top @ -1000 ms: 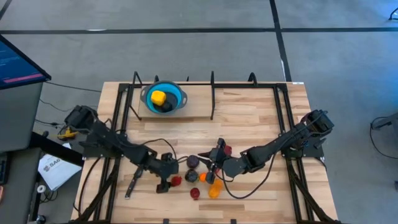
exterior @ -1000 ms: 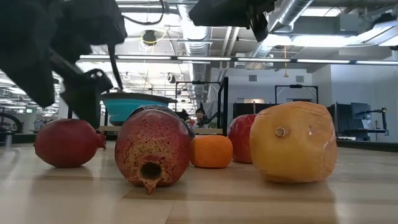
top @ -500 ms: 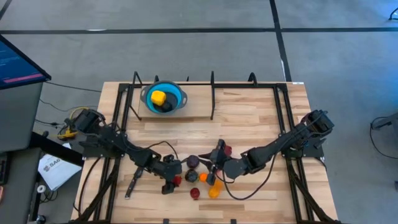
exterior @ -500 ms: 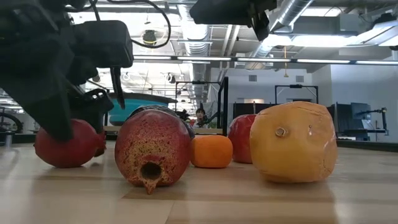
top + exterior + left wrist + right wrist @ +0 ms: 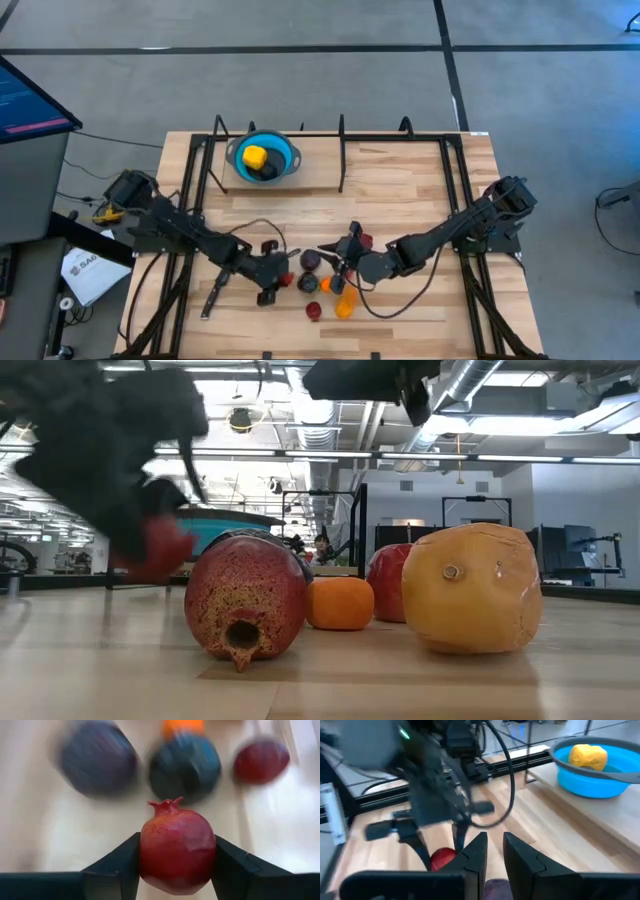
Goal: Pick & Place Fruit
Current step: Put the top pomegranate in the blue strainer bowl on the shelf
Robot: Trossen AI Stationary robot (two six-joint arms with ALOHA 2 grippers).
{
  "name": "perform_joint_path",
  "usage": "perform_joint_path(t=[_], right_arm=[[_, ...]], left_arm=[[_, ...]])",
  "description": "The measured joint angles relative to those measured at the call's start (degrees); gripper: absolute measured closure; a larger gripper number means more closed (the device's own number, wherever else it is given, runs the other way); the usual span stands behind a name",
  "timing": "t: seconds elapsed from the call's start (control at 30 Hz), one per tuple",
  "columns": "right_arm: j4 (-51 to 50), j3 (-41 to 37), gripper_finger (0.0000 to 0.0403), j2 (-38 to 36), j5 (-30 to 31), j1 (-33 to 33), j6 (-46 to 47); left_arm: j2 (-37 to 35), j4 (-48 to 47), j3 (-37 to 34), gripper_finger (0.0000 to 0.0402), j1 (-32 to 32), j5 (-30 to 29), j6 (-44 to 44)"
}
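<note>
Where your blue bowl [image 5: 264,159] sits at the table's far edge, you hold in it one yellow fruit [image 5: 254,156] and one near-black fruit [image 5: 267,171], touching each other.

Your left gripper [image 5: 172,865] is clamped on a red pomegranate [image 5: 176,853], one finger on each side, and the low view shows that fruit off the tabletop.

Your right gripper [image 5: 493,851] hangs over the fruit cluster near the table's middle front, its fingers a narrow gap apart and gripping nothing.

On the wood you have a second pomegranate [image 5: 246,601], a small orange fruit [image 5: 340,603], a red fruit [image 5: 388,582], a large yellow-orange fruit [image 5: 472,588] and a dark purple fruit [image 5: 311,260].

A slim dark knife [image 5: 215,293] lies beside your left arm.
</note>
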Motion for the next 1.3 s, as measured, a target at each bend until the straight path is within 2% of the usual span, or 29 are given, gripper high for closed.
perform_joint_path(t=[0.07,0.17,0.27,0.4,0.57,0.67,0.77,0.83,0.93,1.03,1.23,1.3], right_arm=[[0.04,0.0,0.0347,0.4,-1.06,-1.31,0.0],[0.08,-0.02,0.034,0.7,-5.2,-3.8,0.76],[2.63,-0.09,0.0313,1.64,-9.69,-6.34,1.79],[10.74,0.08,0.0239,1.43,-13.36,-8.75,1.51],[13.37,0.02,0.0126,1.51,-13.52,-10.53,3.29],[11.0,0.02,0.0084,1.53,-13.54,-11.19,5.0],[7.33,0.02,0.0066,1.53,-13.5,-11.38,6.99],[3.92,0.0,0.0065,1.53,-13.52,-11.4,8.81],[0.26,0.0,0.0073,1.53,-13.5,-11.72,9.57],[-1.69,0.0,0.0084,1.47,-13.43,-11.68,9.5],[-1.94,0.0,0.0099,1.03,-13.43,-10.78,9.05],[-1.92,0.0,0.0101,1.03,-13.43,-10.65,9.03]], left_arm=[[-3.68,-0.07,-0.61,0.022,-0.23,-5.62,3.41],[-9.97,0.34,-1.7,0.0187,-1.11,-16.18,8.12],[-15.54,0.67,-2.75,0.0168,-2.09,-24.56,13.1],[-20.42,0.87,-3.74,0.0176,-2.28,-30.68,19.12],[-23.35,1.28,-4.64,0.0206,-2.14,-35.73,23.76],[-24.3,1.4,-5.49,0.0221,-2.11,-35.64,24.31],[-24.2,1.34,-6.89,0.023,-2.11,-33.04,24.16],[-24.02,1.92,-7.89,0.0234,-1.88,-29.73,22.61],[-23.09,5.1,-10.65,0.0229,-0.18,-21.32,19.99],[-21.16,12.58,-14.14,0.0202,1.73,-14.76,20.83],[-13.78,25.19,-16.54,0.0108,9.39,-11.94,24.69],[-10.61,27.31,-16.54,0.0082,12.83,-6.67,24.69]])
